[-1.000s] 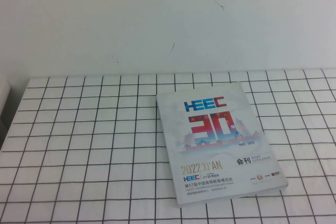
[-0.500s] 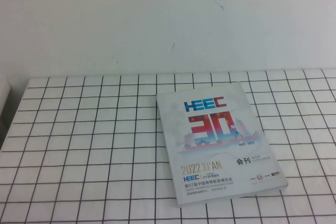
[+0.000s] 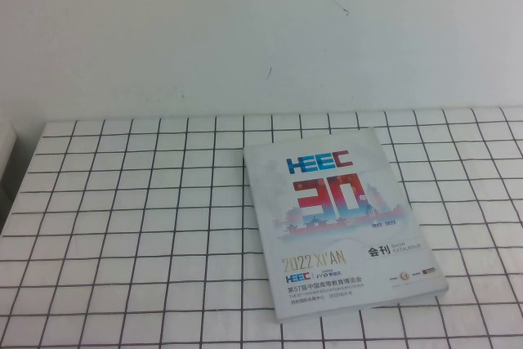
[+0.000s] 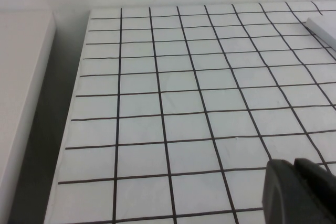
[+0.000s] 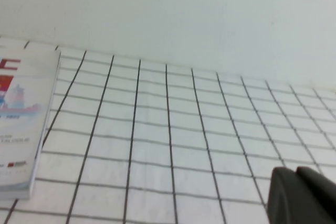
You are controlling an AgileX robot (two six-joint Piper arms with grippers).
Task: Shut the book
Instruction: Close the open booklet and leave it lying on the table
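Observation:
The book [image 3: 339,222] lies shut and flat on the checked table, front cover up, with "HEEC 30" printed on it. Neither arm shows in the high view. In the right wrist view the book [image 5: 23,124] lies well away from my right gripper [image 5: 295,173], whose two dark fingertips press together with nothing between them. A corner of the book [image 4: 324,28] shows far off in the left wrist view. My left gripper [image 4: 294,163] hangs over bare table, fingertips together and empty.
The white table with a black grid [image 3: 147,226] ends at a white wall at the back. Beyond the table's left edge stands a white surface [image 4: 21,87], with a dark gap between them.

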